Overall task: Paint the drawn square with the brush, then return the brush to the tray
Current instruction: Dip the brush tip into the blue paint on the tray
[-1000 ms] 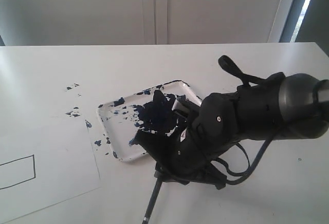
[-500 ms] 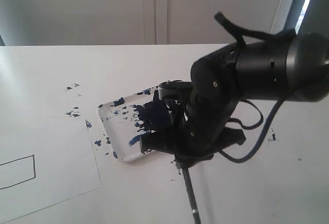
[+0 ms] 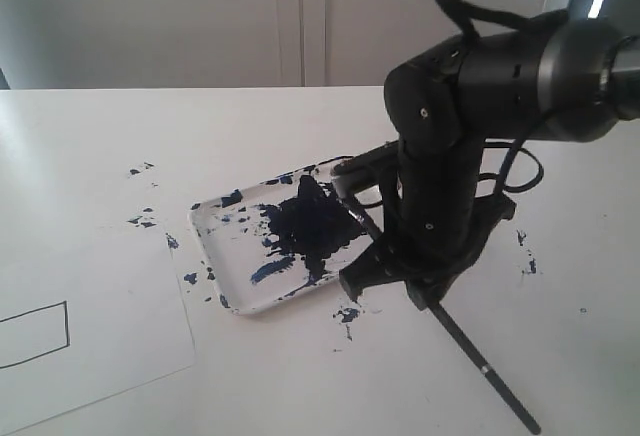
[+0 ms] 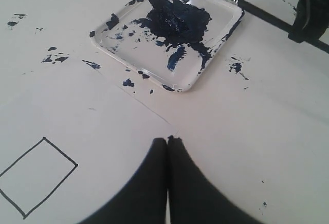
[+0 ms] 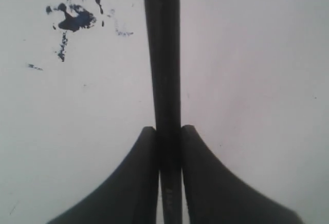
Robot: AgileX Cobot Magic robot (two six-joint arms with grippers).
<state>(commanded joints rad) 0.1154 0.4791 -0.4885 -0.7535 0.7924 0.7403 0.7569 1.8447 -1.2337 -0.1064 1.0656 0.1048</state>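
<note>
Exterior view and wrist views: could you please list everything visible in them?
tray: one, white with dark blue paint patch, mid-table
brush: one, black, tip over the tray's edge
drawn square: one, black outline, unpainted, on the paper
paper: one, white, beside the tray
paint specks: many, dark blue, around the tray
table: one, white, under everything
left gripper: one, black, shut, empty, near the paper's edge
right gripper: one, black, shut on the brush
</note>
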